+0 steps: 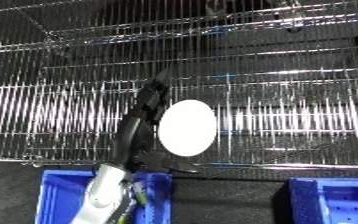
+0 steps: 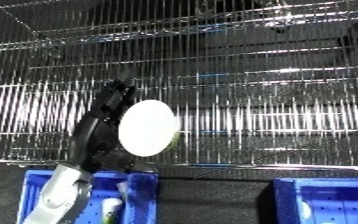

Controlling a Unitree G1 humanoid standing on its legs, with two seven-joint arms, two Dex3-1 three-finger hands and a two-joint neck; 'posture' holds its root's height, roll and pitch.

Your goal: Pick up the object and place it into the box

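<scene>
The left hand (image 2: 100, 131) holds a white disc (image 2: 147, 128) before the wire shelf (image 2: 273, 100).

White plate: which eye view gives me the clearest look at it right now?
The left eye view: the white plate sits near the middle there, its whole round face showing, with the left hand at its left edge. The right eye view shows the same plate further left, equally whole.

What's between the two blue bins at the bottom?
Only dark floor lies between the left blue bin and right blue bin, clearest in the left eye view.
</scene>
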